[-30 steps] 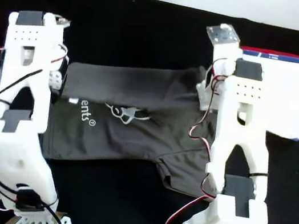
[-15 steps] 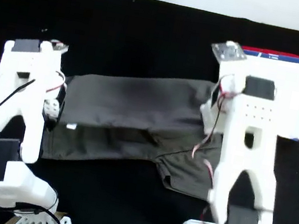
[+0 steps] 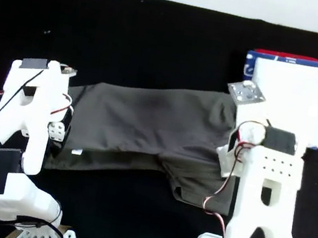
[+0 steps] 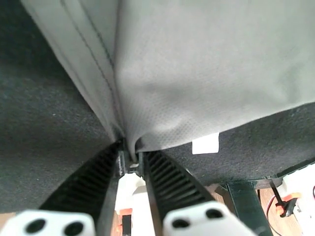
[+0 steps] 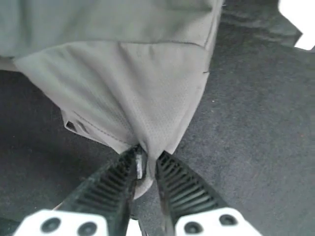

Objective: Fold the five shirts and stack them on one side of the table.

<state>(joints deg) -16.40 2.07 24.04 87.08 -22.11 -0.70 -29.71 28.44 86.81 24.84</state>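
Note:
A dark grey shirt (image 3: pixel 146 123) lies across the middle of the black table, its far half folded toward the near edge. My left gripper (image 4: pixel 132 156) is shut on the shirt (image 4: pixel 197 73) at its left end, pinching a fold of cloth. At the shirt's right end my right gripper (image 5: pixel 145 158) is shut on the shirt (image 5: pixel 128 93) too, cloth bunched between its black fingers (image 5: pixel 174 184). In the high view the left arm (image 3: pixel 27 114) stands at the shirt's left edge and the right arm (image 3: pixel 263 174) at its right edge. Both jaws are hidden under the arms there.
A stack of folded shirts (image 3: pixel 295 97), white on top with blue and red edges beneath, sits at the far right of the black tablecloth (image 3: pixel 149 37). A loose sleeve (image 3: pixel 193 190) hangs out toward the near edge.
Both arms have drawn back toward the near edge, carrying the shirt's far edge over itself. The white print that showed a second ago is now covered by the fold.

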